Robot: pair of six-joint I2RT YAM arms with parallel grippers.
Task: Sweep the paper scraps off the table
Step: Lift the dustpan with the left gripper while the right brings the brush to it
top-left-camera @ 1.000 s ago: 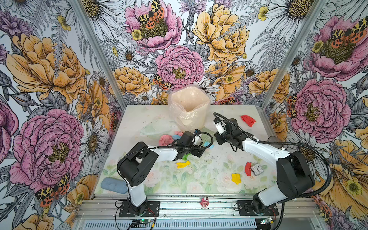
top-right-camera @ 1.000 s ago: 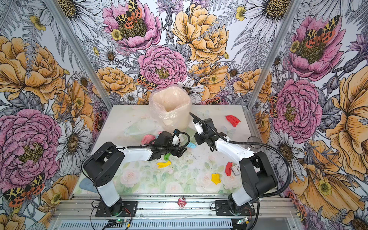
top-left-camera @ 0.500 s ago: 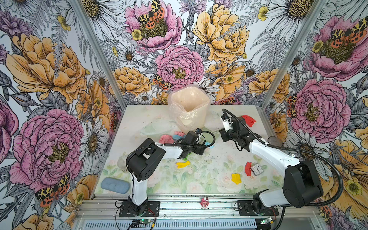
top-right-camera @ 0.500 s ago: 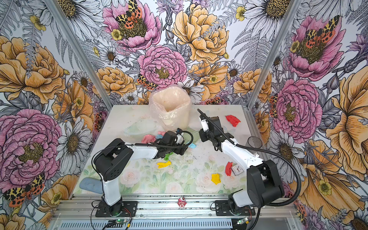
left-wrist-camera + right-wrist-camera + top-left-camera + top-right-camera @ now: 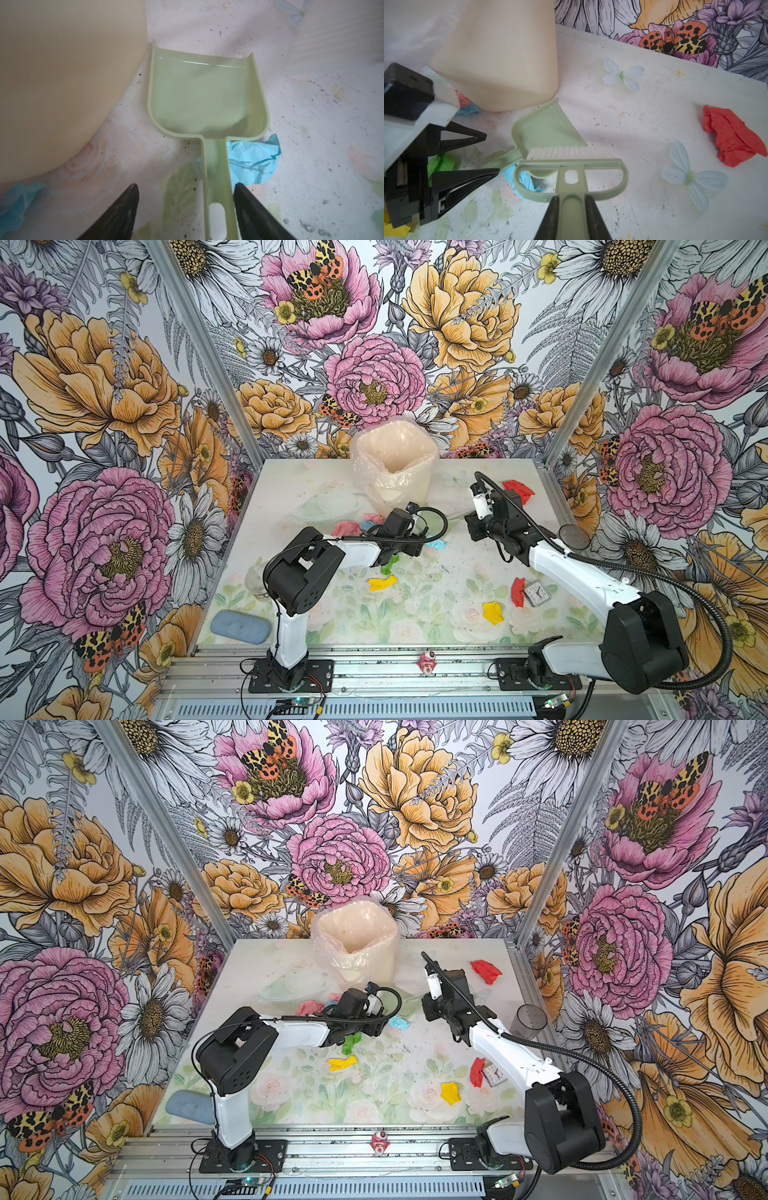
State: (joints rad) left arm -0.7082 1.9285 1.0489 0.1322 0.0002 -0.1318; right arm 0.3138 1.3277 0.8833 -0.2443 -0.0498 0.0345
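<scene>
Spread left fingers straddle the dustpan handle, not yet gripping; right fingers pinch the brush. Sweeping looks barely begun: the pan is empty and paper scraps lie scattered across the worktop, a blue scrap touching the pan's handle. Dark crumbs speckle the faded rose print; bold floral walls enclose it

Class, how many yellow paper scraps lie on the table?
2. One yellow scrap lies centrally; the other sits nearer the front, to its right. More may be hidden.
</scene>
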